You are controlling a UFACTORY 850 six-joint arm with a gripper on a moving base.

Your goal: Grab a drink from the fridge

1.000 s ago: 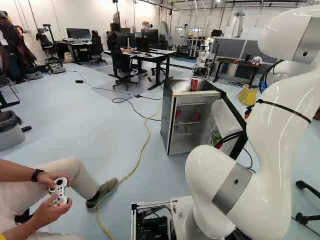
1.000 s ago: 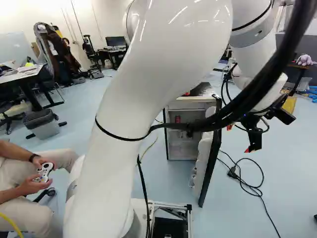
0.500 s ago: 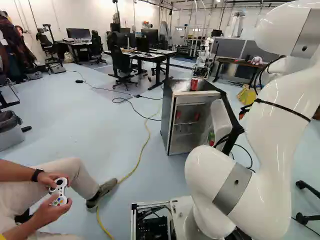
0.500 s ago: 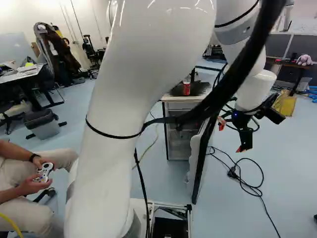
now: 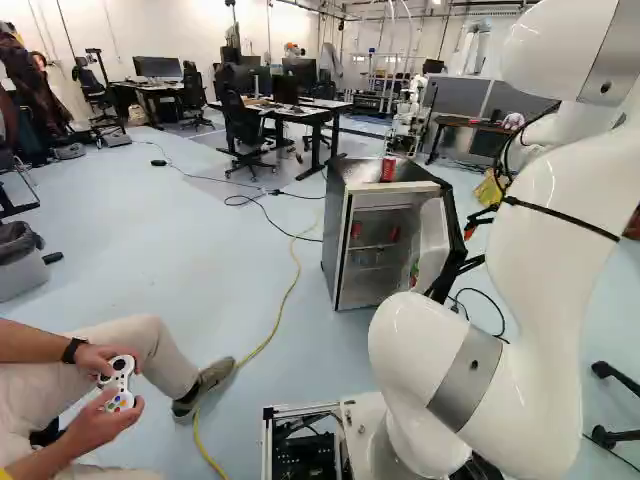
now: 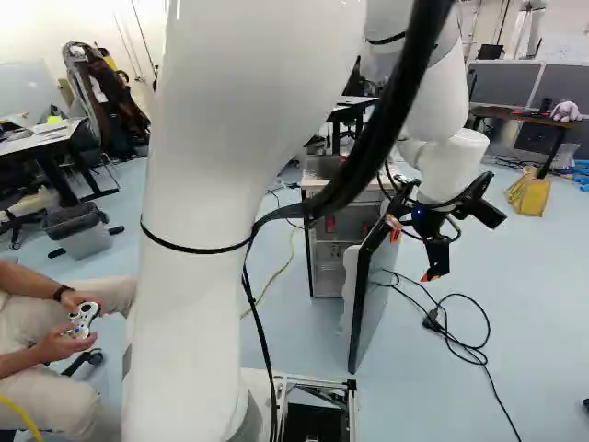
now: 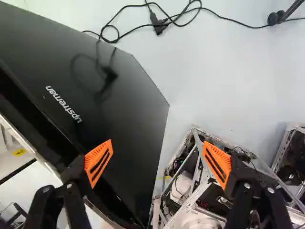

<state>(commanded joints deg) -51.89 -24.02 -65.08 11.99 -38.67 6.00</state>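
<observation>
Hovering by the open door point(image 6: 379, 299), right of the fridge point(image 5: 336, 238), fingers point(image 6: 437, 260) spread and released; red cans point(image 5: 356, 230) inside, another can point(image 5: 388, 170) standing on the fridge top.

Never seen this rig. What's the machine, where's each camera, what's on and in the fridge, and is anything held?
It's a white robot arm on a metal frame. The left and right base views come from cameras behind it, either side, looking ahead. The wrist view looks along the black gripper.

Ahead is a small fridge with its door standing open. A red can sits on top; red items, probably drinks, are inside.

The gripper's orange-padded fingers are spread wide by the door, one of them over it in the wrist view. Nothing is held; whether a finger touches the door, I can't tell.
</observation>
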